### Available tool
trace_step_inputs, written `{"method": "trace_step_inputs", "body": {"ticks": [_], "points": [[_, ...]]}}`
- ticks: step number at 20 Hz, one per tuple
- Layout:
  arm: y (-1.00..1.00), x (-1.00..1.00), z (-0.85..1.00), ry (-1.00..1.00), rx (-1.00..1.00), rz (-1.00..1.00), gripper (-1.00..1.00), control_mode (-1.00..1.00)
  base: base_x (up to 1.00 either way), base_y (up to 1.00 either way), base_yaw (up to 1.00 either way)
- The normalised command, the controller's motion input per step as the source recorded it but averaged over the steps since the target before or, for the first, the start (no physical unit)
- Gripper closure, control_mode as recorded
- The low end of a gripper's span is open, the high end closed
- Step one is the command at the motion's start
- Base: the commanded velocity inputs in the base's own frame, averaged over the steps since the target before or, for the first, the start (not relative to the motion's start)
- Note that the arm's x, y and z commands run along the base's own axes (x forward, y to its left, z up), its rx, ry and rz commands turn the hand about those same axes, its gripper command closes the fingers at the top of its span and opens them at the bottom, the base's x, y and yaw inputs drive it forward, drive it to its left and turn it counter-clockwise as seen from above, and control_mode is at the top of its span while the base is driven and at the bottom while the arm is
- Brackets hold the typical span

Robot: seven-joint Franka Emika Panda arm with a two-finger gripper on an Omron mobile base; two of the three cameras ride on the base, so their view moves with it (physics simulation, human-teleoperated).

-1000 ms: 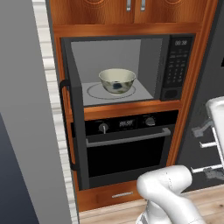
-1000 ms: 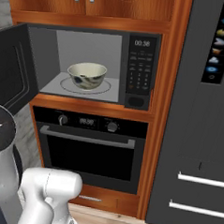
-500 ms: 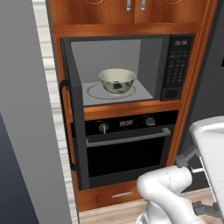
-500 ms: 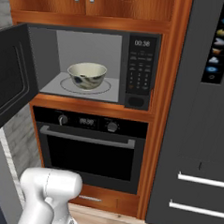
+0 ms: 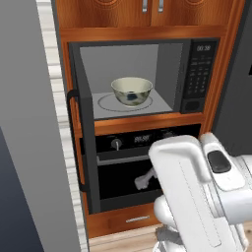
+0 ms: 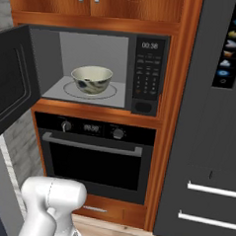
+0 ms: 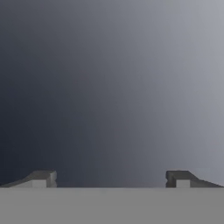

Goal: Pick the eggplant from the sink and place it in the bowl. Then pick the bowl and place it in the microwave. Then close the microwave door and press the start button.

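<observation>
The microwave (image 6: pixel 95 69) stands open, its door (image 6: pixel 10 86) swung out to the left. In the left base view the door (image 5: pixel 82 138) is edge-on, showing its black bar handle (image 5: pixel 72 142). The pale bowl (image 5: pixel 131 91) (image 6: pixel 91 80) rests upright on the turntable inside. Its rim hides the inside, so the eggplant cannot be seen. The keypad panel (image 6: pixel 147 75) is to the bowl's right. The sink is out of view. My gripper (image 7: pixel 111 179) is open, its fingertips (image 7: pixel 43 178) wide apart, nothing between them, facing a plain dark grey surface.
A black oven (image 6: pixel 95 158) with knobs sits under the microwave, with a wooden drawer below it. Wooden cabinets hang above. A dark tall panel with bar handles (image 6: pixel 209 190) stands to the right. A grey wall (image 5: pixel 24 123) rises at the left. My white arm (image 5: pixel 197 197) covers the oven's right side.
My arm has swung from the right edge into the lower middle of the left base view, in front of the oven. The bowl and the open door have not moved.
</observation>
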Motion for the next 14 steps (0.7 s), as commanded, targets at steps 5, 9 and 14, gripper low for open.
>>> {"method": "trace_step_inputs", "body": {"ticks": [5,9,14], "points": [[0.34,0.95,-0.25,0.0,-0.07,-0.23,-1.0,-1.0,0.0,0.0,0.0],[0.6,0.2,-0.19,-0.05,-0.11,-0.14,-1.0,-1.0,0.0,0.0,0.0],[0.69,0.11,-0.17,-0.07,-0.15,-0.08,-1.0,-1.0,0.0,0.0,0.0]]}}
